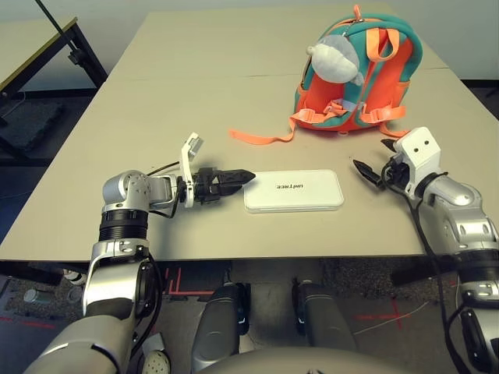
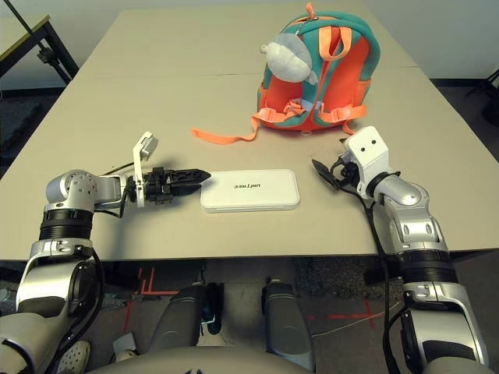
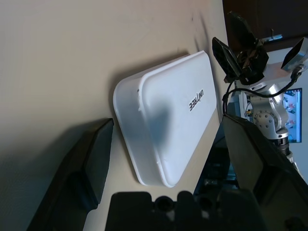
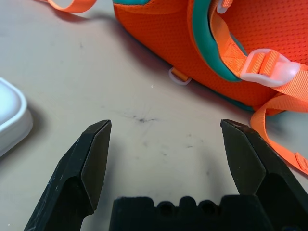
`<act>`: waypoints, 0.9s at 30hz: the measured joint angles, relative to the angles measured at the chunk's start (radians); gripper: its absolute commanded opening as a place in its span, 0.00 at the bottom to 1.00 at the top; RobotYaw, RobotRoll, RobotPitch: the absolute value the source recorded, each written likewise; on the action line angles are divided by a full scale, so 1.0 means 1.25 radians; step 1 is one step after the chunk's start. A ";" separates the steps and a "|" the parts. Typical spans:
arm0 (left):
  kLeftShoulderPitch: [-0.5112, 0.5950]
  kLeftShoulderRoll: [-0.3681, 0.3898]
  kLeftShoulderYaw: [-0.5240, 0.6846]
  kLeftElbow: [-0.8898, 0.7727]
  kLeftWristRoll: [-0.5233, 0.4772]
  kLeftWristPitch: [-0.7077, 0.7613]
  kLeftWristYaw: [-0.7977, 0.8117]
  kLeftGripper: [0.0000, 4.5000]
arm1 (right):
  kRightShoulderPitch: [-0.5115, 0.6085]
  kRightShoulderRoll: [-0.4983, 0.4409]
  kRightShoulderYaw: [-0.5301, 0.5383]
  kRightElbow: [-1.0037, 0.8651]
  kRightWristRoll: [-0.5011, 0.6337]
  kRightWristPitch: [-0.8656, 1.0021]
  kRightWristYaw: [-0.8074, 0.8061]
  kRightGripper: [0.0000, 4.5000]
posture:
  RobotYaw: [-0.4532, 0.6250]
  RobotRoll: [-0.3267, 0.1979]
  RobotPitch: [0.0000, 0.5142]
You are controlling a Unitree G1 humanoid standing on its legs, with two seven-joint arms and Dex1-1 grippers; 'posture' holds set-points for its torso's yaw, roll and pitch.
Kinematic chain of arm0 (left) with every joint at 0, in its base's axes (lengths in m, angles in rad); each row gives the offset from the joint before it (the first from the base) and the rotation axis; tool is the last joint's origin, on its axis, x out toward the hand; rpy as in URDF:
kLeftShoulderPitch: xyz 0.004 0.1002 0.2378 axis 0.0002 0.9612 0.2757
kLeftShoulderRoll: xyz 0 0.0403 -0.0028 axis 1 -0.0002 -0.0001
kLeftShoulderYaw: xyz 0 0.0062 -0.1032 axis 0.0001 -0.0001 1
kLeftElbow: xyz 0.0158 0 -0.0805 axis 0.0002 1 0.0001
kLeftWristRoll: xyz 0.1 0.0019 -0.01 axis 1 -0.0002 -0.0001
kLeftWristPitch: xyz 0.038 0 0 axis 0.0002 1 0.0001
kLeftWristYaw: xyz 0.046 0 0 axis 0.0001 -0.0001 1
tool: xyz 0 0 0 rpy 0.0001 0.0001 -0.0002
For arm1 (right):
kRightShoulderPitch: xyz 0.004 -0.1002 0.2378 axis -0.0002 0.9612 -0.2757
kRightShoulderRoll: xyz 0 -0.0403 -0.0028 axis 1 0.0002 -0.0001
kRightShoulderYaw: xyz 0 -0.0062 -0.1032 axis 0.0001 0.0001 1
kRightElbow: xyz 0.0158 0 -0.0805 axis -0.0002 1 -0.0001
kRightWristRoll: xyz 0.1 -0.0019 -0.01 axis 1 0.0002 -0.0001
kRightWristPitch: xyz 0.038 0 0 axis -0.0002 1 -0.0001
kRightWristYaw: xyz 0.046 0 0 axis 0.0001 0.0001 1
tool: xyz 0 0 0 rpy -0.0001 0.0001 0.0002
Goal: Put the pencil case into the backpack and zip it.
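Now L gripper [image 1: 248,178], jaws wide open, hovers at the near-left end of the white pencil case [image 1: 293,192], which lies flat on the table [image 1: 187,101], R gripper [image 1: 369,159] also wide open w/ nothing held, and the orange-teal backpack [image 1: 382,78] stands upright behind, straps [image 1: 265,140] trailing!

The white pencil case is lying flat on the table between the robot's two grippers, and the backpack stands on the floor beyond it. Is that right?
Not quite: the backpack stands on the table, as the left eye view shows. The pencil case does lie flat between the left gripper and the right gripper, with the backpack beyond it.
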 measured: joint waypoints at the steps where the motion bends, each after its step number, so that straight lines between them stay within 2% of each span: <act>1: 0.000 0.000 0.000 0.000 0.000 0.003 -0.001 1.00 | 0.002 -0.004 0.001 -0.001 0.000 0.003 0.004 0.99 | 0.24 0.62 0.27; 12: 0.002 0.004 0.001 -0.019 -0.002 0.046 -0.002 1.00 | 0.012 -0.036 0.033 -0.025 -0.008 0.036 0.073 0.99 | 0.25 0.62 0.29; 13: 0.005 0.005 0.000 -0.023 -0.003 0.053 -0.002 1.00 | 0.012 -0.039 0.034 -0.027 -0.009 0.038 0.080 0.96 | 0.25 0.62 0.29; 15: 0.010 0.007 0.000 -0.034 -0.006 0.063 -0.002 1.00 | 0.013 -0.044 0.034 -0.032 -0.008 0.045 0.094 0.87 | 0.25 0.62 0.29; 25: 0.020 0.010 0.002 -0.051 -0.008 0.075 -0.001 1.00 | 0.044 -0.064 0.095 -0.112 -0.003 0.111 0.207 0.01 | 0.26 0.62 0.29; 27: 0.021 0.011 0.002 -0.052 -0.008 0.075 -0.001 1.00 | 0.045 -0.070 0.098 -0.131 0.003 0.125 0.226 0.01 | 0.25 0.62 0.29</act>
